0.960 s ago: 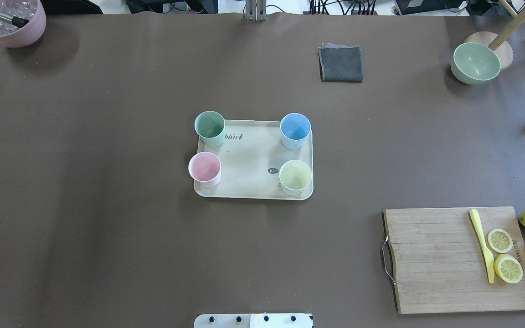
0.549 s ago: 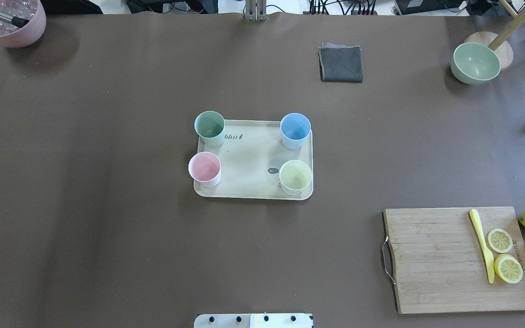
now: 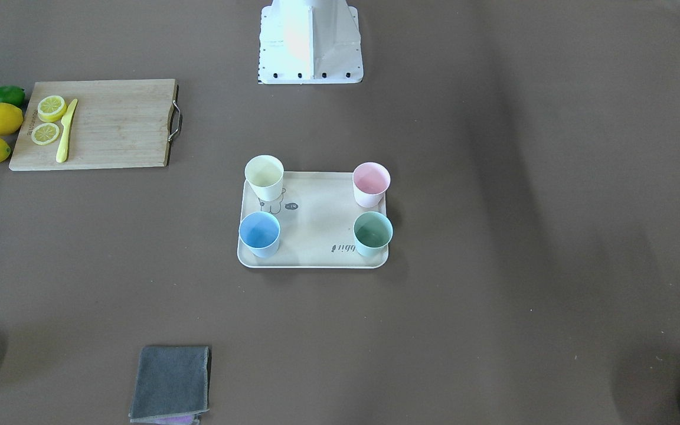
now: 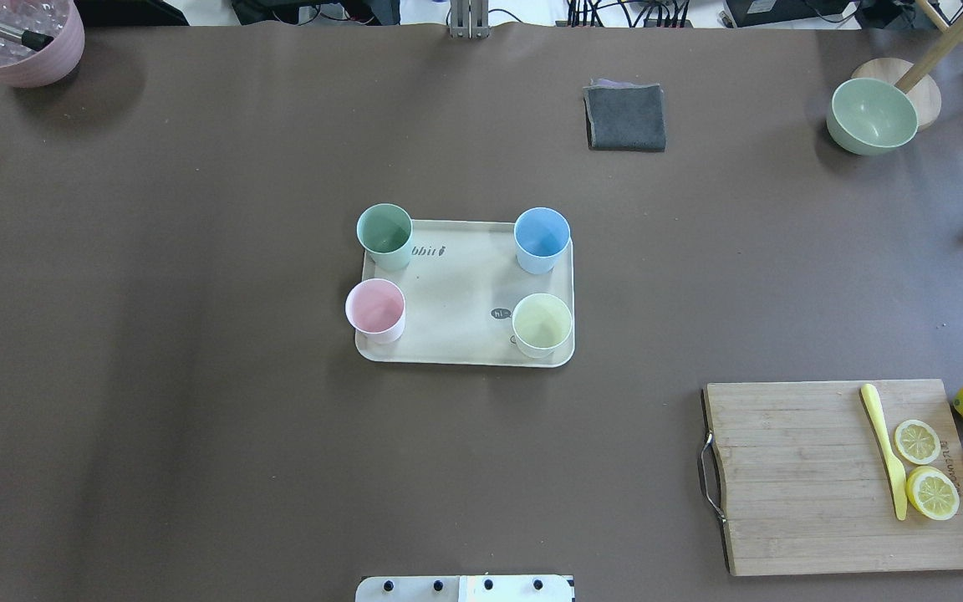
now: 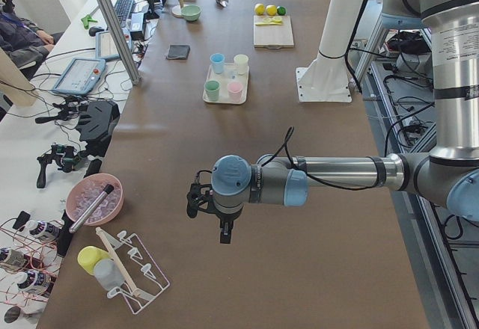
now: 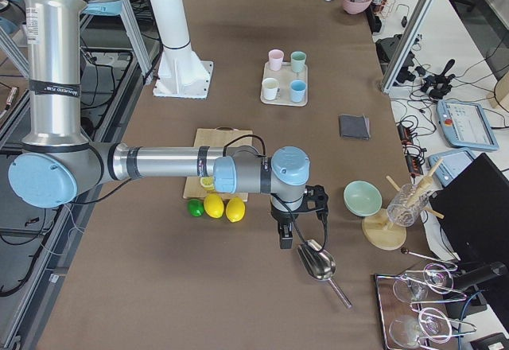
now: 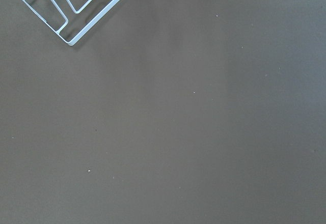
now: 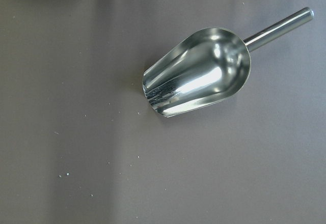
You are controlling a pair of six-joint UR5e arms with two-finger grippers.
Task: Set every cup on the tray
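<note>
The cream tray [image 4: 456, 293] lies at the table's middle, and a cup stands upright in each of its corners. These are the mint green cup [image 4: 384, 234], the light blue cup [image 4: 542, 238], the pink cup [image 4: 375, 308] and the pale yellow cup [image 4: 542, 323]. The front-facing view shows the same tray [image 3: 316, 224] from across the table. My left gripper [image 5: 223, 233] hangs far out at the table's left end. My right gripper [image 6: 284, 241] is far at the right end, over a metal scoop. Both show only in the side views, so I cannot tell whether they are open or shut.
A wooden cutting board [image 4: 816, 477] with lemon slices and a yellow knife lies near right, with lemons beside it. A grey cloth [image 4: 625, 117] and a sage bowl [image 4: 871, 115] sit at the far side, a mauve pot [image 4: 17, 38] far left. The scoop [image 8: 198, 71] lies under my right wrist.
</note>
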